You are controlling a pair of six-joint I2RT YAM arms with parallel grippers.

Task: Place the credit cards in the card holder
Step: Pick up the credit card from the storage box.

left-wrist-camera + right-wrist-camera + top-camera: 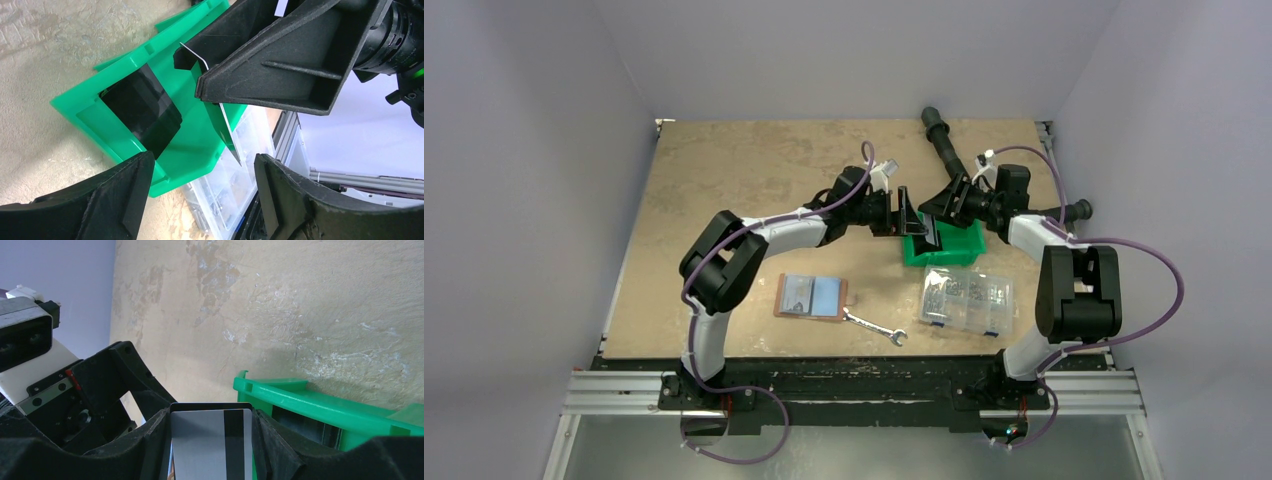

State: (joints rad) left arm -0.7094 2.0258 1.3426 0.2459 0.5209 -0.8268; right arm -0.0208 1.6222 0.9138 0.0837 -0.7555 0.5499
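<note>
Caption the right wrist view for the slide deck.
Right tool gripping a stripe-backed credit card, green bin alongside.

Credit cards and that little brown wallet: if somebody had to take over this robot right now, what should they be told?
Right gripper: shut on a grey striped card, held over the green bin.
Left gripper: open, empty, facing that card.
Card holder: lies open on the table; a grey-blue card and a light blue card lie on its inner side, tucked in or not I cannot tell.
Done: one card picked up.
Left: carry the held card to the holder and slide it in. A dark object lies in the bin, possibly another card.
</note>
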